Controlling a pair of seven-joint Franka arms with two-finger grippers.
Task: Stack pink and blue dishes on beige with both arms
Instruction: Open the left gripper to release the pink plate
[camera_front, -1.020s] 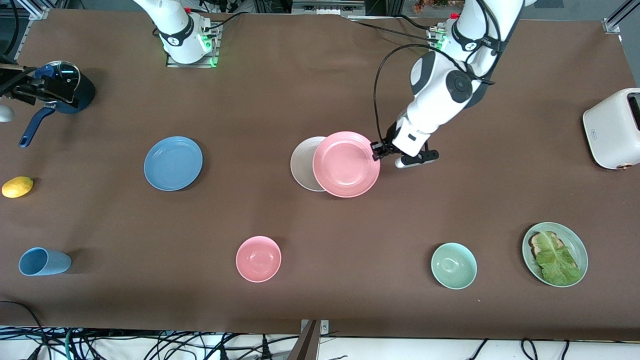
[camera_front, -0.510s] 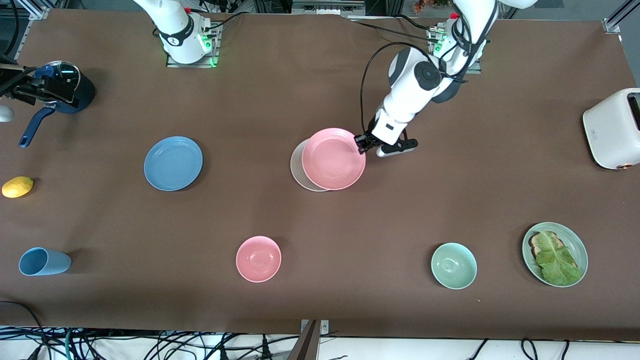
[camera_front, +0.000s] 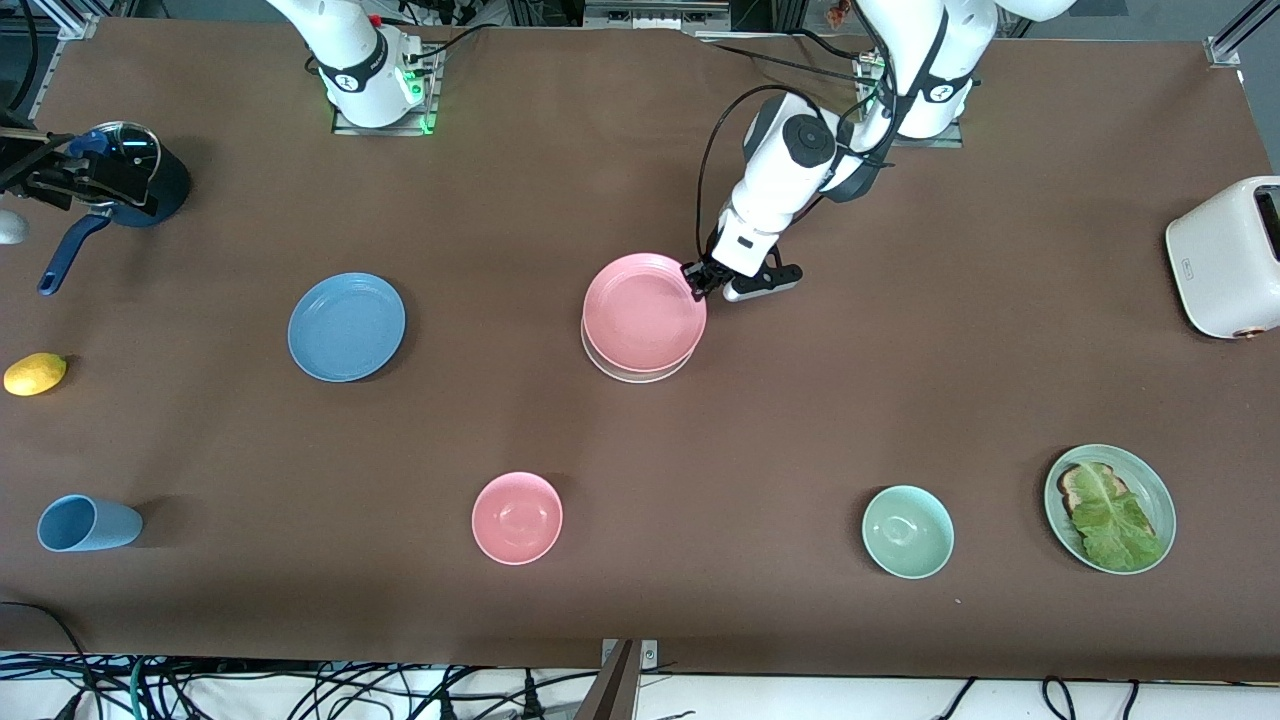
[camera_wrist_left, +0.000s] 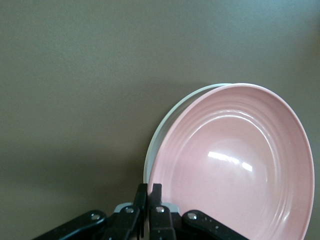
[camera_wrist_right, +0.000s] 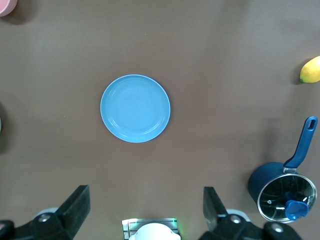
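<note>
Front view shows my left end effector (camera_front: 696, 280) pinching the rim of the pink plate (camera_front: 644, 313), which I hold almost squarely over the beige plate (camera_front: 634, 372); only a thin beige crescent shows at the edge nearer the camera. Whether the two plates touch, I cannot tell. The blue plate (camera_front: 346, 326) lies flat on the desk (camera_front: 700, 450) toward my right arm's end, well apart from the pair. My right end effector (camera_wrist_right: 145, 210) waits high over the blue plate with its fingers spread wide.
</note>
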